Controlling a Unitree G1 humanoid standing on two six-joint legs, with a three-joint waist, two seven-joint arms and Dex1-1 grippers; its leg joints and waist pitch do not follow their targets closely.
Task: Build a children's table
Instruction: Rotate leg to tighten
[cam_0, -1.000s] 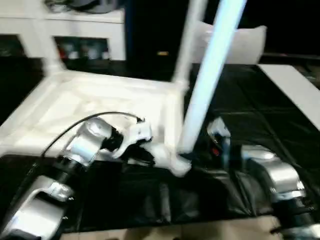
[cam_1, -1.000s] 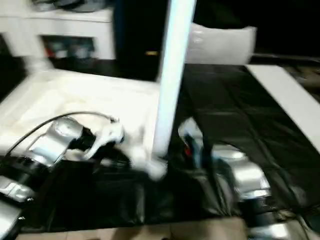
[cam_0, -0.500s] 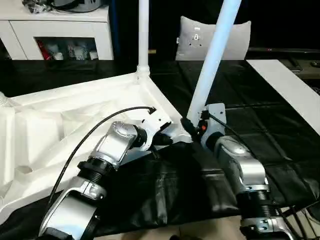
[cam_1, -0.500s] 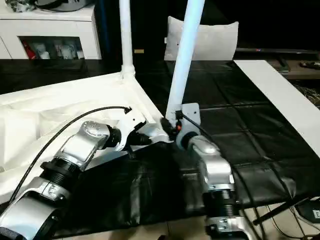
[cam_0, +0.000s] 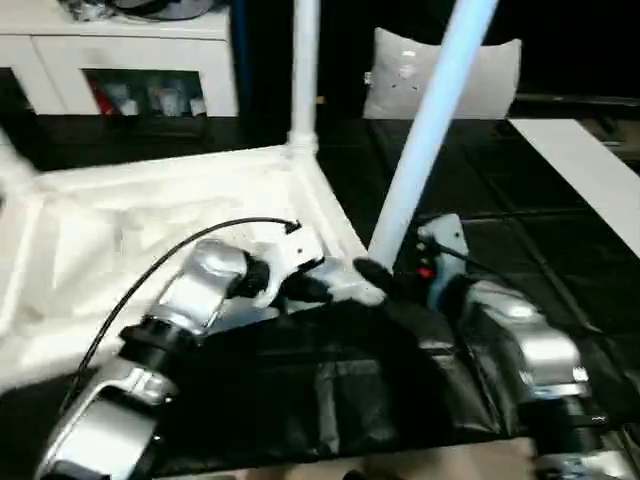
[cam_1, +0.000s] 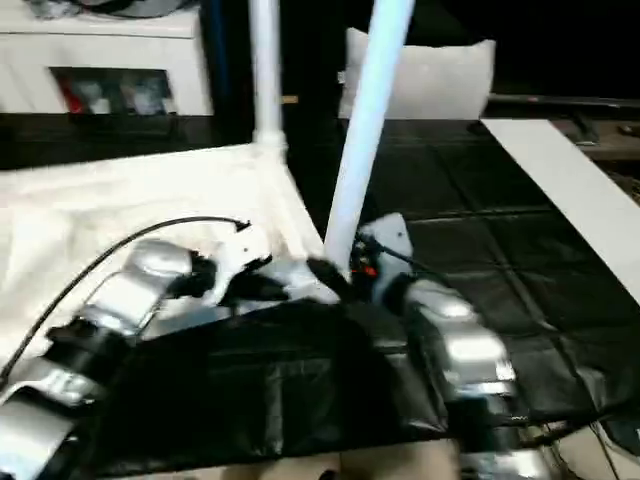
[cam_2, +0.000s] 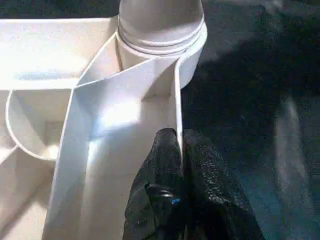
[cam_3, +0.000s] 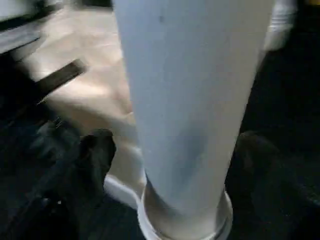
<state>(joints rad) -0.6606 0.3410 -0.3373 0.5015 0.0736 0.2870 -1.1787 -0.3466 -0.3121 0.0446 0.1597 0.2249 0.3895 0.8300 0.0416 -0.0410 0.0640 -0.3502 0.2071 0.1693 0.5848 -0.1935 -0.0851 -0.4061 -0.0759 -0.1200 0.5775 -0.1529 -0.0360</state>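
The children's table top lies upside down on the black mat, ribbed underside up. One white leg stands in the far corner socket. A second leg stands tilted in the near corner socket. My left gripper is shut on the thin rim wall of the top, just beside that socket. At the base of the near leg, my right gripper is open. One of its black fingers stands on each side of the tube, with a gap to it.
A white-grey cushion leans at the back behind the near leg. A flat white board lies on the mat at the right. A white cabinet stands at the back left.
My right gripper's fingers have spread wider around the near leg. The left gripper keeps its pinch on the rim. The head camera has shifted.
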